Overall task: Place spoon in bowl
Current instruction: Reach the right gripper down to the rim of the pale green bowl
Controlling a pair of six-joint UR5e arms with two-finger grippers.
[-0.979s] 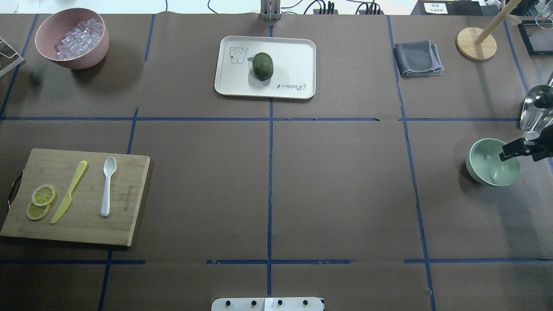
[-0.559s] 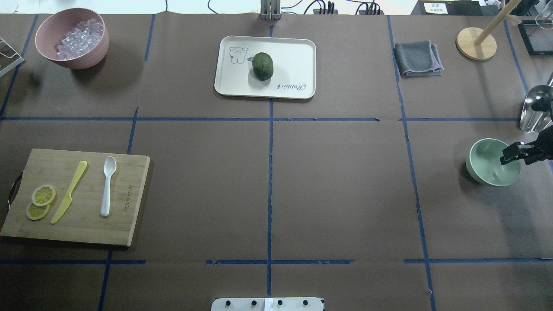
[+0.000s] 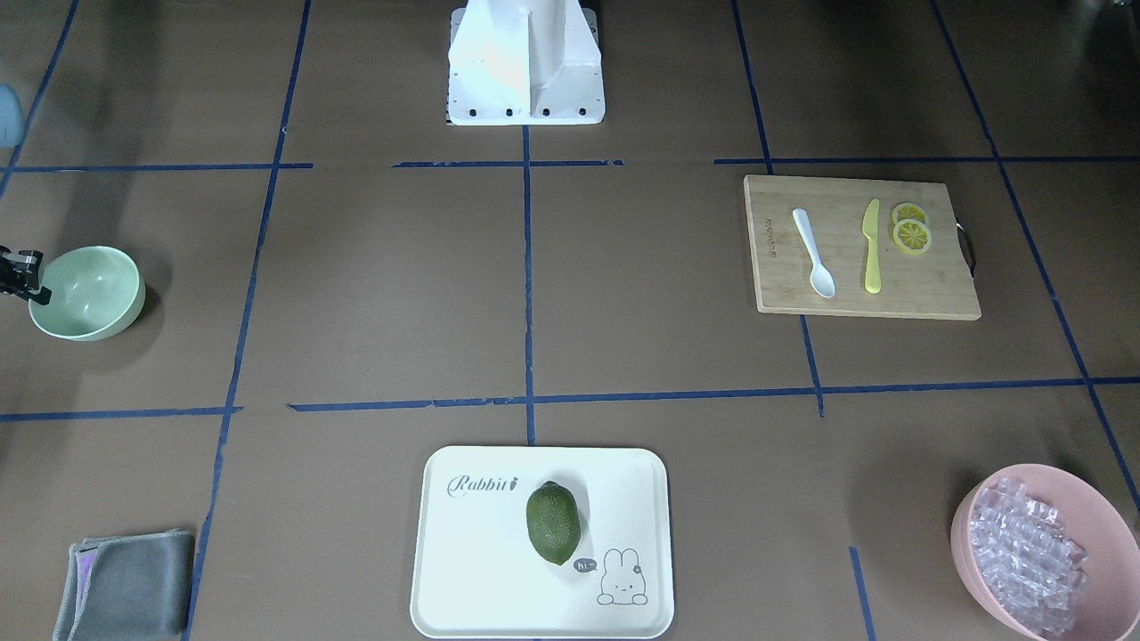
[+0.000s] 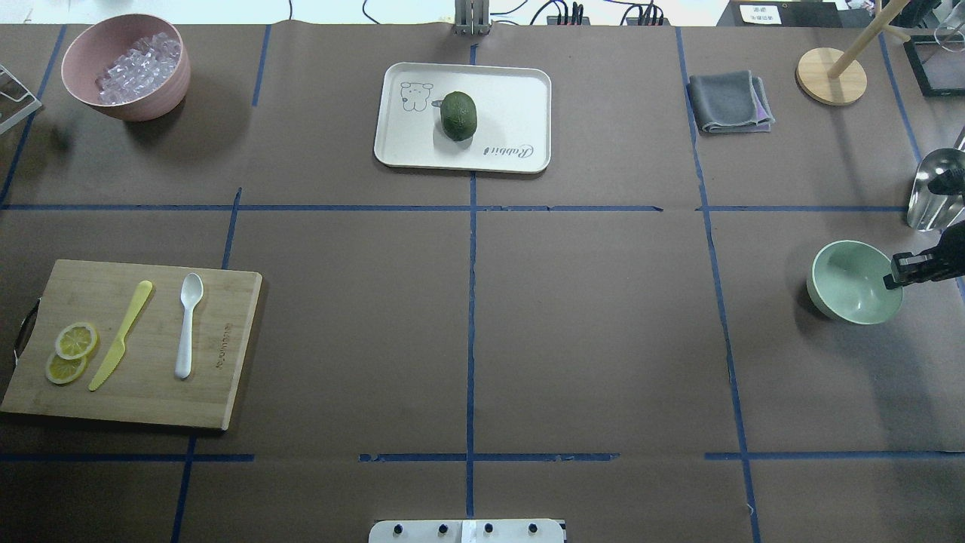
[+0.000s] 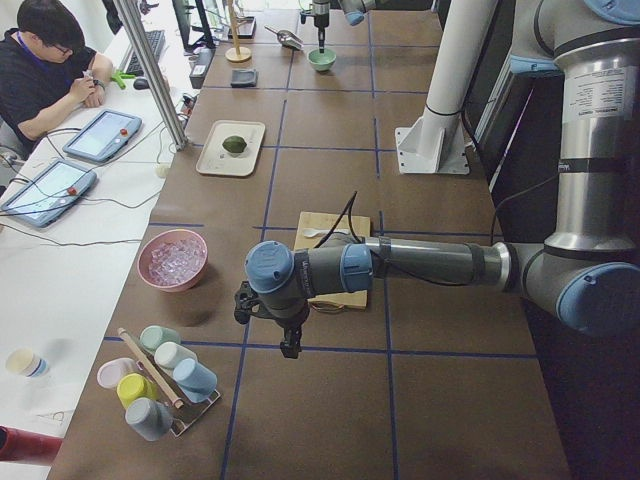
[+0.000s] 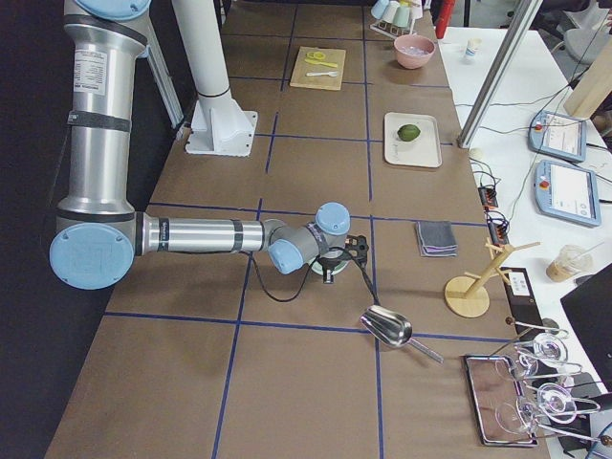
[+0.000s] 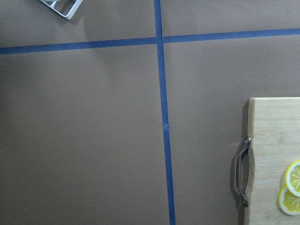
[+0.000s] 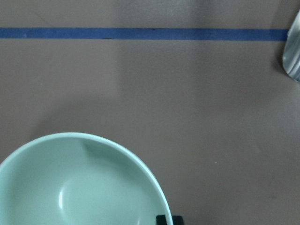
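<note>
**Even overhead light, soft shadows**

Diffuse light from above leaves the brown table [image 4: 603, 317] moderately bright, dimmer toward the corners. The pink bowl [image 4: 124, 68] and the bowl [image 4: 854, 281] cast broad, soft-edged shadows. The white base [image 3: 525, 62] blows out in the front-facing view. The right wrist view shows the bowl's near rim slightly soft, and the left wrist view is crisp.

Seen from overhead, the cutting board [image 4: 226, 354] lies at lower left, and on it, from left to right, are the lemon slices [image 4: 71, 351], the knife [image 4: 119, 335] and the spoon [image 4: 186, 324]. The bowl [image 4: 848, 290] sits at the far right, mid-height. Along the top, a cube-filled bowl [image 4: 151, 102] is at upper left, a tray [image 4: 513, 98] with a fruit [image 4: 458, 115] on it at centre, and a folded cloth [image 4: 730, 102] at upper right.
</note>
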